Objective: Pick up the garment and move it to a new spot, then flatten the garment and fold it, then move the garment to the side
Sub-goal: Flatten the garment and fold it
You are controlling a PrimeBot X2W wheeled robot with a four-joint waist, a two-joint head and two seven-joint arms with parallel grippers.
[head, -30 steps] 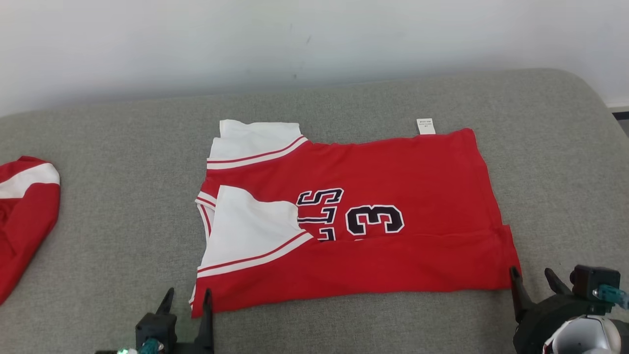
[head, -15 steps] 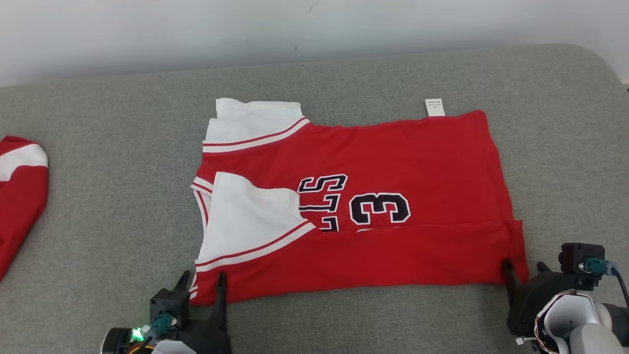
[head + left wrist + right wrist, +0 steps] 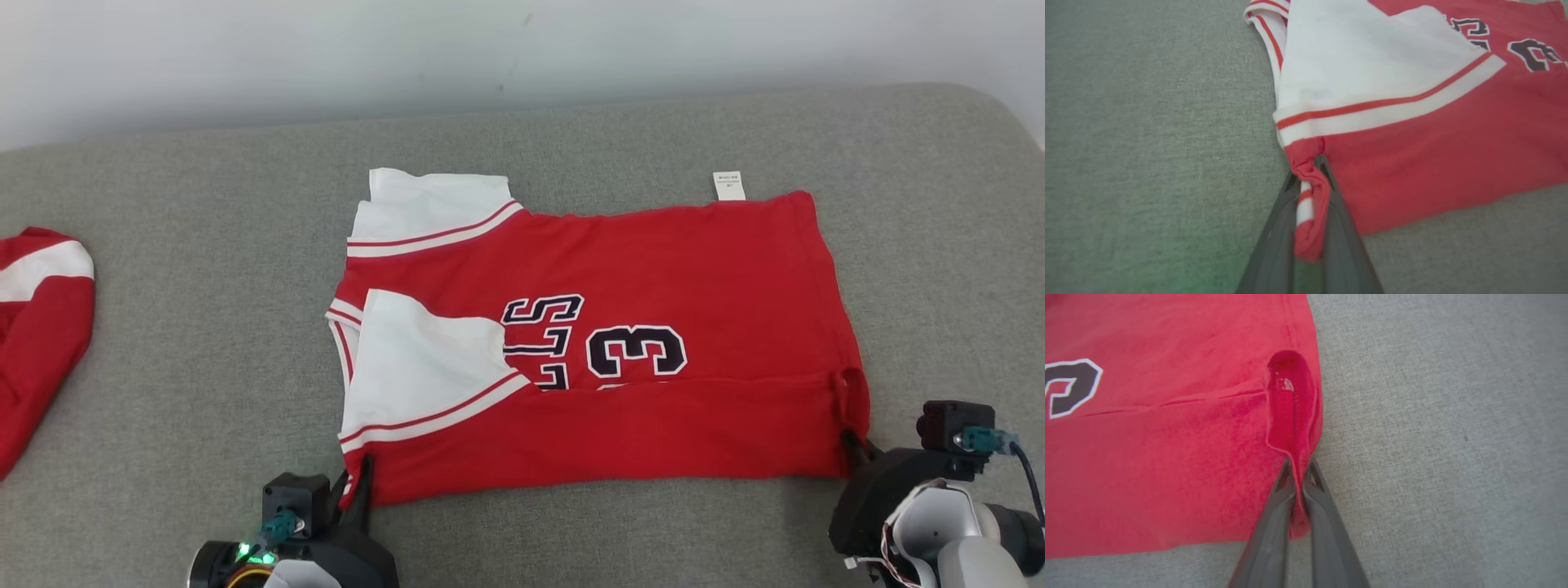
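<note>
Garment pinched: left hand, right hand; second perhaps.

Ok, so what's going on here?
The robot is folding a red and white jersey flat on the grey cushion. Its left gripper is shut on the near sleeve-end corner, its right gripper on the near hem-end corner. Its near edge is folded over the lettering. A second red garment lies to the left.

Red garment, white striped sleeves, on grey couch
</note>
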